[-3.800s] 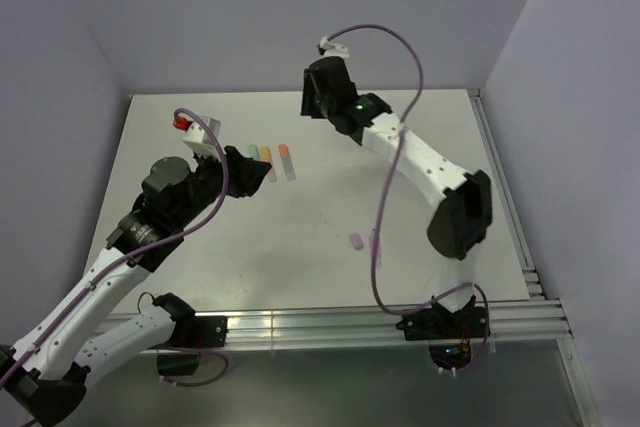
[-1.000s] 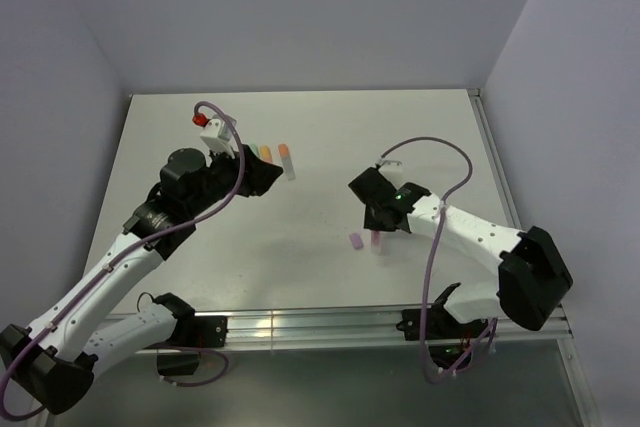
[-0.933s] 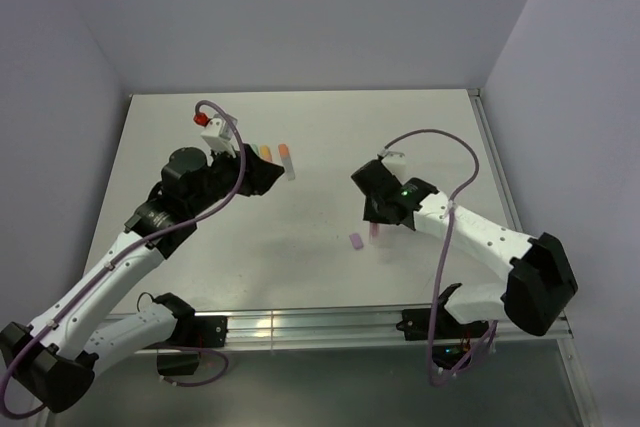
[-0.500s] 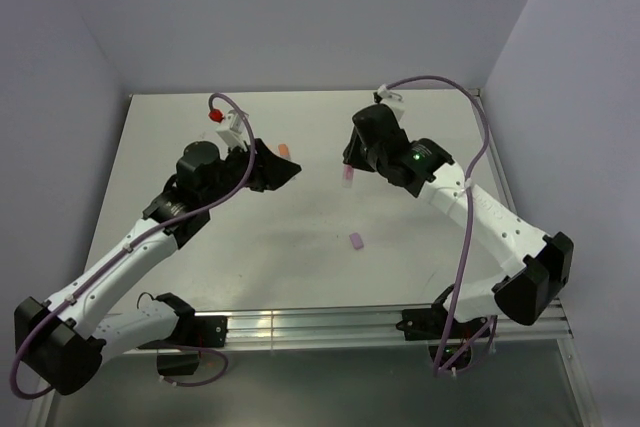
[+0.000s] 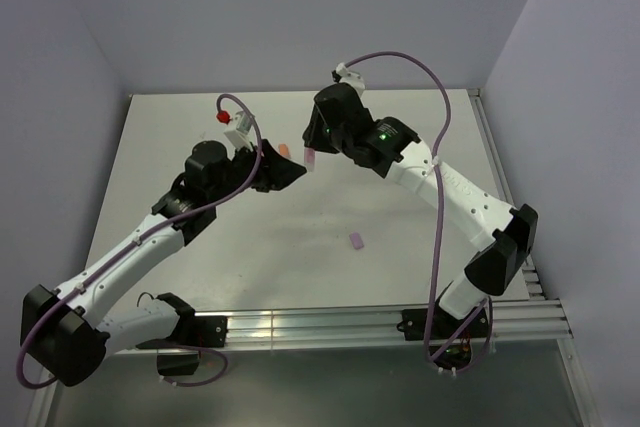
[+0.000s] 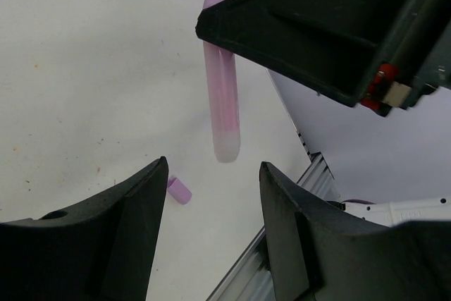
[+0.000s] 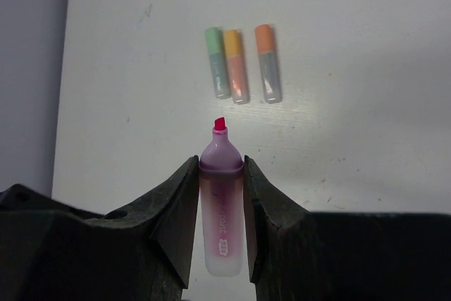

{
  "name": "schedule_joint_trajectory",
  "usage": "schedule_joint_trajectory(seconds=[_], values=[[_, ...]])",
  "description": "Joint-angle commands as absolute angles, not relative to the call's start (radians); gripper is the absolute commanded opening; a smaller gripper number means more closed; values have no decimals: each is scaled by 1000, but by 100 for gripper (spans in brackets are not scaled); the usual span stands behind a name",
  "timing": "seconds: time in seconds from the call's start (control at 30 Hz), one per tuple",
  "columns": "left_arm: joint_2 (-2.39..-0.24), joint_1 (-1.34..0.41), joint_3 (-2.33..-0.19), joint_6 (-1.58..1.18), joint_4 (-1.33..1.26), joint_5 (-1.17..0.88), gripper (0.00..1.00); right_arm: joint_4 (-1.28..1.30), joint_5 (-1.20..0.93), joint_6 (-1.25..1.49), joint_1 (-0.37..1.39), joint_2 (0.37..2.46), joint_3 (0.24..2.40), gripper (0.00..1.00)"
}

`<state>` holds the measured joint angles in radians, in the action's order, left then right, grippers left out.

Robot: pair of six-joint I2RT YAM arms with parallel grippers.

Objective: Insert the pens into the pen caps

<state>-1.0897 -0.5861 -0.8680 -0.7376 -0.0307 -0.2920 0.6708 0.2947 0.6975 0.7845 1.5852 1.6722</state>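
White table top (image 5: 170, 137): one.

Grippers: two.
- Your right gripper (image 7: 220, 174) is clamped on the barrel of the pink-purple translucent marker (image 7: 221, 223). It holds the marker in the air toward the far edge, bare tip pointing away from the wrist.
- Your left gripper (image 6: 211, 174) is empty, fingers apart, facing that marker.

Markers: four. Three lie in a row near the far edge, left of middle:
- green-ended marker (image 7: 217, 72)
- yellow-ended marker (image 7: 236, 74)
- orange-ended marker (image 7: 267, 72)

I judge these three to be capped.

Loose caps: one. The stubby purple plastic cap (image 5: 356, 241) lies toward the near edge, well apart from its marker.

Step in hand: final marker lifted, not yet capped.

Next move: bring your left gripper in to meet the held marker. You cannot tell which way the cap's mouth faces.
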Motion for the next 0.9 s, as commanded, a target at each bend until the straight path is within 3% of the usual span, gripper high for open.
schedule_joint_trajectory(seconds=[0.0,0.43,0.87], values=[[-1103,-592,-865,-747,-87,-293,60,669,307,698,818,1594,1749,0],[-1126,-592,-861,-761,-120,-281,58,653,313,726,884,1591,1720,0],[-1121,-592,-848,-767,-126,-290,39,643,327,736,913,1606,1715,0]])
